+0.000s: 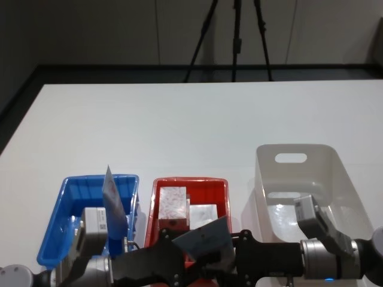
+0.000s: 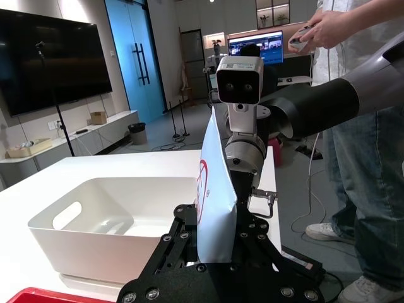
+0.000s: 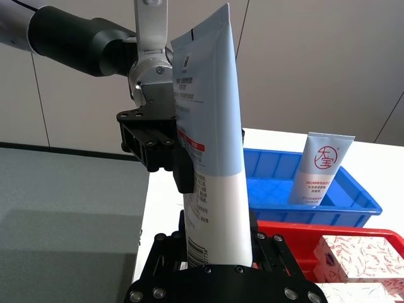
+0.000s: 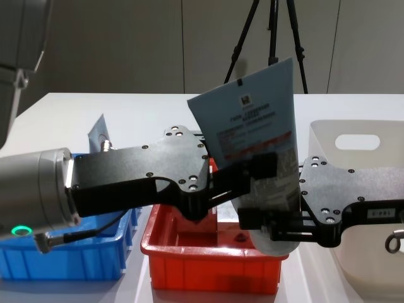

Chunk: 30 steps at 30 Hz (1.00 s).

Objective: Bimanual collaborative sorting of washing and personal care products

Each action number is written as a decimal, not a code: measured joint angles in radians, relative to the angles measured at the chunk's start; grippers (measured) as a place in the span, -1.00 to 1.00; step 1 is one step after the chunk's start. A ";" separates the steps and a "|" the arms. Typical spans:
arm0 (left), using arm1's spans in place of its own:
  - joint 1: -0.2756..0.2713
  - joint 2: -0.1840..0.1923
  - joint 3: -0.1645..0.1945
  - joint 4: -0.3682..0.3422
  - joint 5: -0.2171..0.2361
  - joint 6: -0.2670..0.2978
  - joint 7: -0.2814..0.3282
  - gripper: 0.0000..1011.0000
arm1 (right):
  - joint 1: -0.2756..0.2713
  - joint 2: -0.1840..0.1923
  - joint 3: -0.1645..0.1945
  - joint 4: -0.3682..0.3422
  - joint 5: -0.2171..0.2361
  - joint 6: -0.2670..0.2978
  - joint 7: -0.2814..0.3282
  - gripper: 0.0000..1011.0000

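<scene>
A pale-blue squeeze tube (image 4: 252, 123) with red and dark print is held upright over the red tray (image 4: 208, 265), crimped end up. My left gripper (image 4: 243, 173) reaches in from the left and is shut on its middle. My right gripper (image 4: 273, 222) comes from the right and is shut on its lower, capped end. In the right wrist view the tube (image 3: 208, 145) rises between my right gripper's fingers (image 3: 262, 246). A second tube (image 1: 112, 192) stands in the blue tray (image 1: 57, 221). Two white patterned boxes (image 1: 173, 203) lie in the red tray (image 1: 222, 186).
A beige tub (image 1: 332, 173) with a handle hole stands at the right, with nothing in it. The three containers line the table's near edge. Bare white table (image 1: 191, 119) stretches beyond them, and a tripod (image 1: 236, 36) stands behind it.
</scene>
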 joint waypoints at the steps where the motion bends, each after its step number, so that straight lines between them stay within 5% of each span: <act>1: 0.000 0.000 0.000 0.000 0.000 0.000 0.000 -0.48 | 0.000 0.000 0.000 0.000 0.000 0.000 0.000 -0.06; 14: 0.000 0.000 0.000 0.000 0.000 0.000 0.000 -0.48 | 0.000 0.000 0.000 0.000 0.000 0.000 0.000 -0.06; 30: 0.000 0.000 0.000 0.000 0.001 0.000 -0.002 0.44 | 0.000 0.000 0.000 0.000 0.000 0.000 -0.002 -0.06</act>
